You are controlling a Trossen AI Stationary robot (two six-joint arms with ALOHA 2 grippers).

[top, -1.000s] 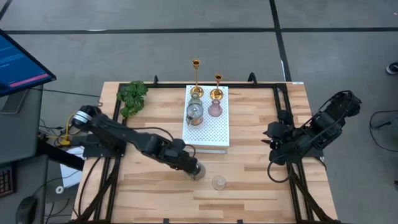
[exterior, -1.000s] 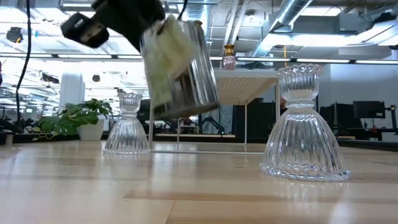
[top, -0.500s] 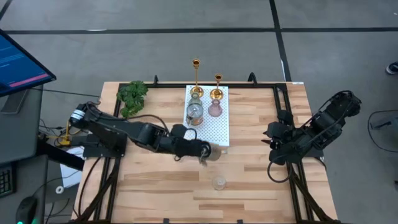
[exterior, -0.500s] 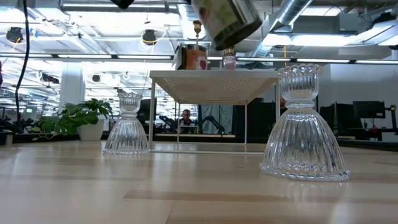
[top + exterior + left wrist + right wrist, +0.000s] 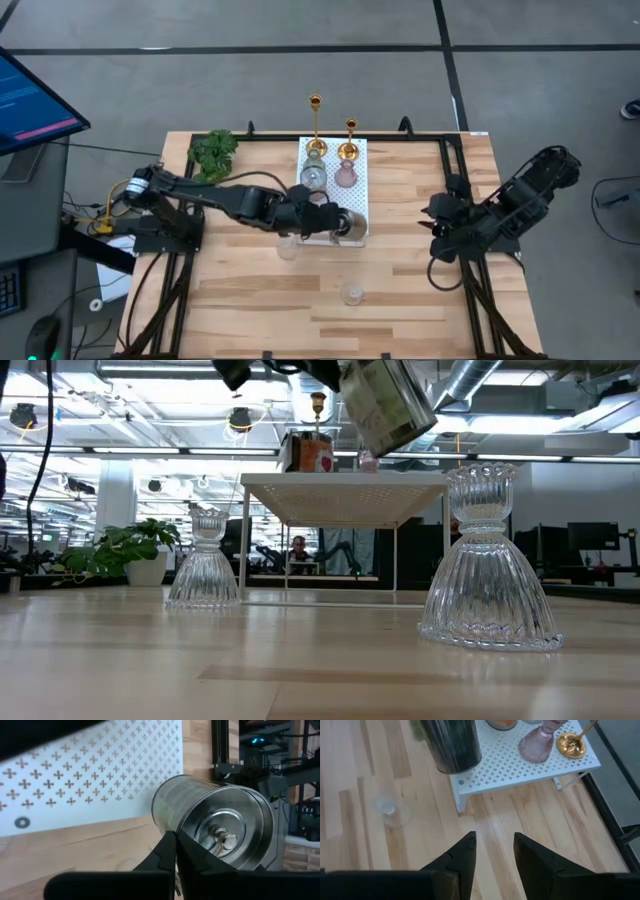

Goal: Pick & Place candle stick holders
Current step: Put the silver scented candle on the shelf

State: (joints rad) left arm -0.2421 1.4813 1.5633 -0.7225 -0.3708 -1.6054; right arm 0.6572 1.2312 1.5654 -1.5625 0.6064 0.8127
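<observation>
My left gripper [image 5: 335, 224] is shut on a silvery metal cup [image 5: 215, 825], which it holds in the air over the near right corner of the white dotted board [image 5: 345, 200]. In the low view the cup [image 5: 385, 405] is tilted above the board's top [image 5: 345, 485]. Two gold sticks [image 5: 315, 125] [image 5: 350, 140], a pinkish cup [image 5: 346, 176] and a silvery-clear cup [image 5: 313, 178] stand on the board's far part. Two clear glass holders [image 5: 288, 247] [image 5: 351, 293] stand on the table. My right gripper [image 5: 492, 852] is open and empty at the table's right. My left gripper pinches the cup's wall at its open rim [image 5: 167, 827] between its two fingers. One finger [image 5: 200, 865] seems to lie inside the mouth and the other outside. The cup is lifted clear of the board and tilted, with its open mouth toward the gripper.
A leafy green plant [image 5: 213, 155] sits at the table's far left corner. The board stands on legs above the table [image 5: 395, 560]. Bare wood lies at the near left and between the board and my right arm [image 5: 500, 215].
My left gripper has carried the silvery cup up and toward the table's far edge and a little right. It went from low over the near middle of the table to above the board's near right corner. The clear holder that the arm hid now shows.
</observation>
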